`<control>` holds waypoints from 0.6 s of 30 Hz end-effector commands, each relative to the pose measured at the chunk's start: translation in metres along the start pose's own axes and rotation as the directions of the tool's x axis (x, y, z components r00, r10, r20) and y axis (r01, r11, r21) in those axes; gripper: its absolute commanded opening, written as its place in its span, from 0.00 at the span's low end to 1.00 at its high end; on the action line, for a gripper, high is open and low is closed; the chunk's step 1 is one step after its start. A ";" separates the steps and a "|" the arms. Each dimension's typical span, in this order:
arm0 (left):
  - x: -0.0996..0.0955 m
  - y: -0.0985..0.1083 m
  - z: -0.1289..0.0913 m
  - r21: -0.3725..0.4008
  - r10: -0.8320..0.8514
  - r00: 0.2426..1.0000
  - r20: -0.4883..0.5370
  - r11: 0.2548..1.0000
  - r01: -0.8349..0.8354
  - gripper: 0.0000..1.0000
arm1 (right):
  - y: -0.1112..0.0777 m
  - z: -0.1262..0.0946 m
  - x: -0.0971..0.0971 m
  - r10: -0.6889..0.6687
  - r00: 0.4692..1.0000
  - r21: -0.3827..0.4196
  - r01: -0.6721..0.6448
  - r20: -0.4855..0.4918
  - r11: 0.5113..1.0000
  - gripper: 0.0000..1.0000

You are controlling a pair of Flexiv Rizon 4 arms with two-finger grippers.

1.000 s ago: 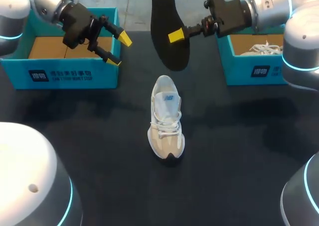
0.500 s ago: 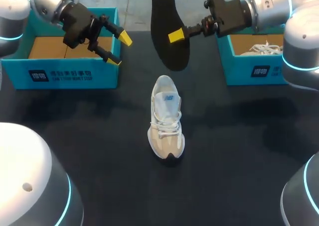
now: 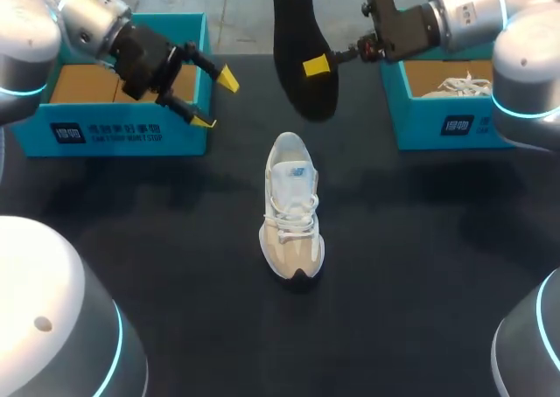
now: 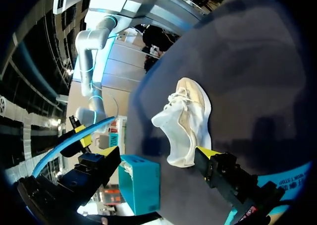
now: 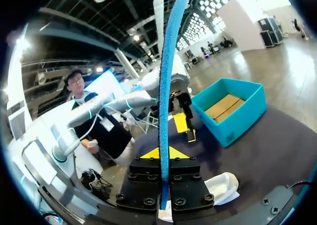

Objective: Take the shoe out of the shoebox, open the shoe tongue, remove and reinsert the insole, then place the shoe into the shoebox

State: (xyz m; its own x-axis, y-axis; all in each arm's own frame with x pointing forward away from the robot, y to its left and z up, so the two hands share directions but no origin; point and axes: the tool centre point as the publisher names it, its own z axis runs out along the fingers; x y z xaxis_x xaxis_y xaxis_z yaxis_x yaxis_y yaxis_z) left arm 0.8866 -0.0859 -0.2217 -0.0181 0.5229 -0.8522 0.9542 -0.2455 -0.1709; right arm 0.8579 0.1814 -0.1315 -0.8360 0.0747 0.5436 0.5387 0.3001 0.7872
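Black insole [image 3: 302, 56] pinched edge-on in right gripper [image 3: 313, 65], high over table [image 3: 175, 266], beyond white shoe [image 3: 291, 206] standing at its middle. Left gripper [image 3: 215, 100] spread, empty (beside blue shoebox [image 3: 114, 135]). Best bet: toe end into shoe mouth first, slide flat, left steadying heel.

The left gripper [image 3: 214, 100] has swung slightly toward five o'clock in the head view (its lower tip now past the blue cardboard shoebox [image 3: 105, 135] corner). The right gripper [image 3: 317, 65] has carried the long black insole [image 3: 297, 30] slightly toward three o'clock.
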 end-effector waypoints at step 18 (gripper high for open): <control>0.024 0.004 0.040 -0.059 -0.073 0.997 0.013 0.996 0.074 1.00 | -0.022 0.041 -0.067 -0.171 0.983 -0.014 0.171 -0.071 0.985 0.00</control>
State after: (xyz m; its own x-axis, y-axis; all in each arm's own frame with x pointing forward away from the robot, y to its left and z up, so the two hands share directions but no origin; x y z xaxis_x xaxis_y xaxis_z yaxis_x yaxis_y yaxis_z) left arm 0.8791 -0.1046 -0.2562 -0.0893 0.5305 -0.8430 0.9649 -0.1637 -0.2052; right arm 0.8911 0.2012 -0.1814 -0.9102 -0.0224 0.4135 0.3863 0.3138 0.8673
